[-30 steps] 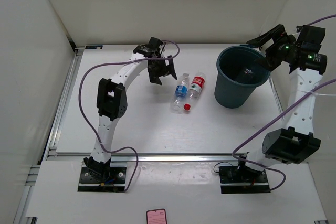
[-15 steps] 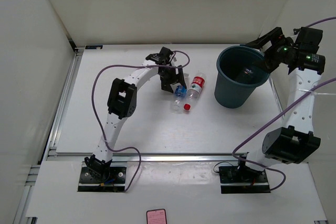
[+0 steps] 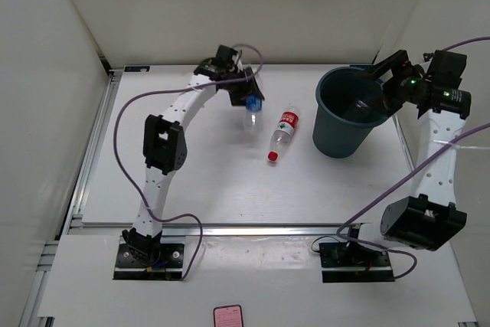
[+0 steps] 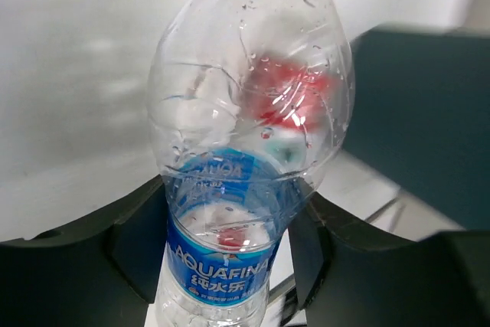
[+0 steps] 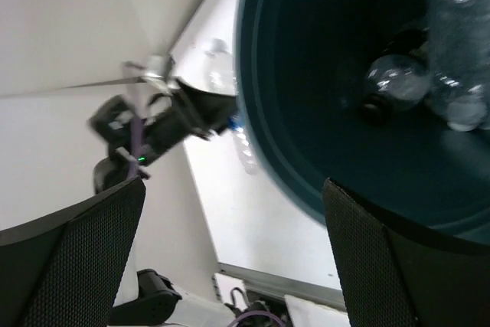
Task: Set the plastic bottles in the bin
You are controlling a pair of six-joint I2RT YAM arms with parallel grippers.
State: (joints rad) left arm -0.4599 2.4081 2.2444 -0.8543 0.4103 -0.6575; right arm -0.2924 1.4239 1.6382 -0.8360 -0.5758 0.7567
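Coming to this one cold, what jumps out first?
The left tool grips the blue-labelled bottle, lifted off the table at the far middle. The red-labelled bottle lies alone left of the teal bin, which already holds other bottles; the right tool hangs open over its rim.

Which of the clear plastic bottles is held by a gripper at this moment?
The blue-labelled clear plastic bottle: the left gripper is shut on it. The red-labelled bottle lies loose on the white table; two more bottles lie inside the dark teal bin.
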